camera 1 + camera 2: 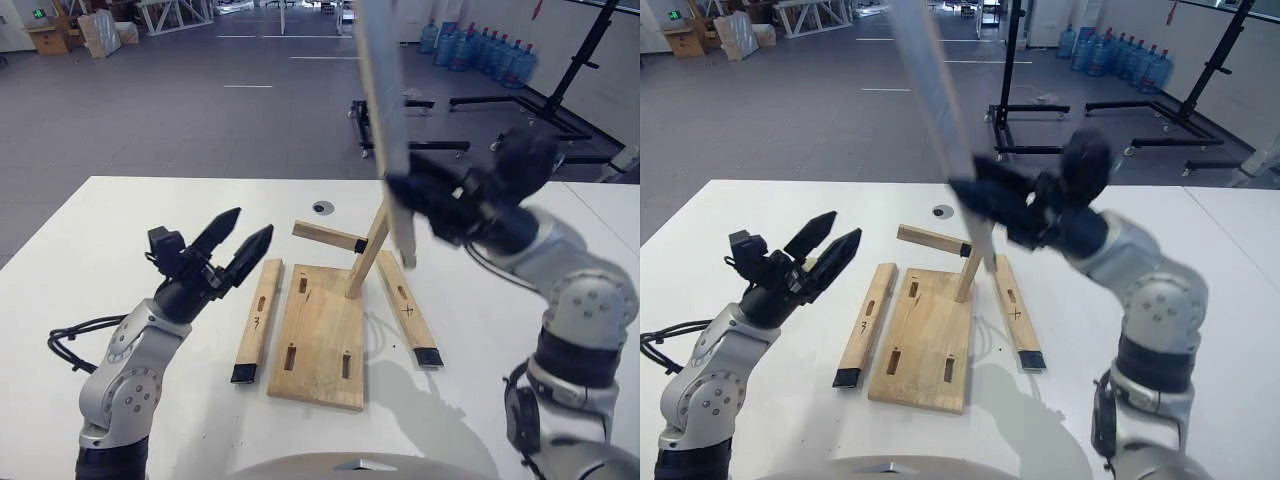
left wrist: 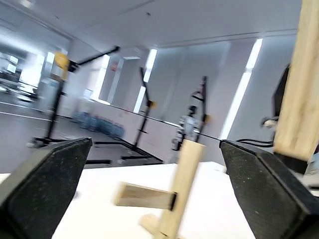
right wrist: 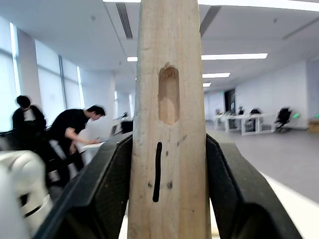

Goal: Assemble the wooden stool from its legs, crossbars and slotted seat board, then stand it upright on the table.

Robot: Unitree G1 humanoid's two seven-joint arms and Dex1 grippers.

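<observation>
While the seat board [image 1: 315, 345] lies flat on the white table [image 1: 120, 230] in front of the robot, slots facing up, the right gripper [image 1: 408, 192] holds a long leg [image 1: 375, 90] raised above the table's far side. Its jaws are closed on that leg, and the right wrist view shows the black fingers [image 3: 107, 184] pressed against both sides of the wood just below a slot. The held leg stands nearly upright, and its lower end hangs just beside the top of a second leg [image 1: 366, 262]. I cannot tell whether the two touch. This second leg stands with its foot at the far right corner of the seat board and leans toward the robot's right. A crossbar [image 1: 326, 236] is joined to it about halfway up and sticks out toward the robot's left, roughly level above the board's far edge. Two more legs lie flat on the table, one on each side of the board. The left leg [image 1: 258, 318] lies just beside the board's left edge, and the right leg [image 1: 408, 308] angles away from the right edge. Each has slots along it and a black cap on the end nearer the robot. The left gripper [image 1: 252, 222] hovers above the table, near the far end of the left leg and to its left, with its jaws spread wide and nothing between them. A small round hole [image 1: 322, 208] sits in the table beyond the crossbar.
</observation>
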